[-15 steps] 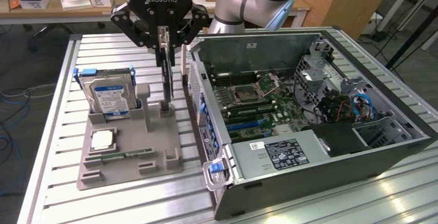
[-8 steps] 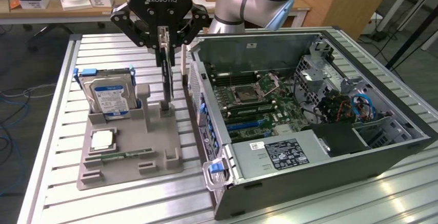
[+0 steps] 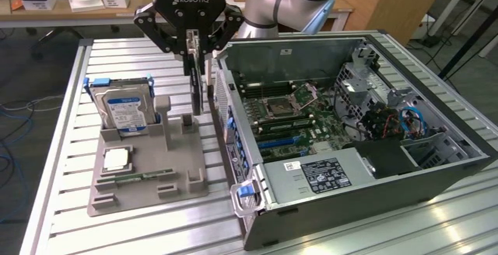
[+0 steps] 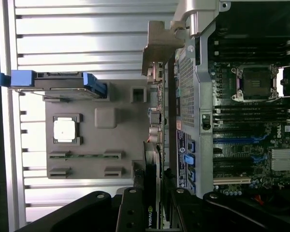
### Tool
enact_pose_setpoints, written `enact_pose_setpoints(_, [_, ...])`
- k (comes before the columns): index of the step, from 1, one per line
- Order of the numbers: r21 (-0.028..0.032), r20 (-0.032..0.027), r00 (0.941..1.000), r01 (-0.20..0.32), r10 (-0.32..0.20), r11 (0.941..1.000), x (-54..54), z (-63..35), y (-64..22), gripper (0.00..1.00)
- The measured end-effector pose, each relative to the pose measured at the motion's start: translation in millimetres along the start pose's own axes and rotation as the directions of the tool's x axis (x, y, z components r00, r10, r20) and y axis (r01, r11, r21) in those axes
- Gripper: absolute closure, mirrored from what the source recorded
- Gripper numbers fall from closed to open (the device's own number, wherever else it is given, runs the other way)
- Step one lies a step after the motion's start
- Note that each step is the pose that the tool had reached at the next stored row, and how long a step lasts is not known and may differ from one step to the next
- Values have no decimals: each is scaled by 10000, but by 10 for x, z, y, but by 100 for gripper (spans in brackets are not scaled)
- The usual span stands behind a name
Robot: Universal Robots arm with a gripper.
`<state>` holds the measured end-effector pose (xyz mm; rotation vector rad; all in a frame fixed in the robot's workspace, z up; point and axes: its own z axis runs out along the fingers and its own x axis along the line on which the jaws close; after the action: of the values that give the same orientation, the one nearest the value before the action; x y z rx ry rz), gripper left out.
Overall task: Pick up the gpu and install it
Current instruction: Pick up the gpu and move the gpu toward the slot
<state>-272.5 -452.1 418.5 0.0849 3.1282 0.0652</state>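
The gpu [image 3: 197,83] hangs upright and edge-on, a thin dark card with a silver end bracket [image 3: 209,86]. My gripper [image 3: 192,53] is shut on its upper edge. The card hangs over the gap between the grey parts holder [image 3: 148,194] and the side wall of the open computer case [image 3: 435,176], its lower end just above the holder's rear post. In the wrist view the gpu [image 4: 153,166] runs out from between my fingers [image 4: 130,212], with my gripper [image 4: 154,209] closed around it. The motherboard [image 3: 311,121] lies exposed inside the case.
The holder also carries a hard drive in a blue caddy [image 3: 123,106], a processor chip [image 3: 115,159] and a memory stick [image 3: 144,176]. The case has a blue latch handle [image 3: 246,192] at its near corner. Everything stands on a slatted metal table [image 3: 55,150]. A wooden bench [image 3: 78,10] sits behind.
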Motion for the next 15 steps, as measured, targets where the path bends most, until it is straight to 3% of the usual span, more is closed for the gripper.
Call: enact_pose_setpoints(15, [0, 1, 10000, 2, -2, 10000, -143, 2, 9, 74])
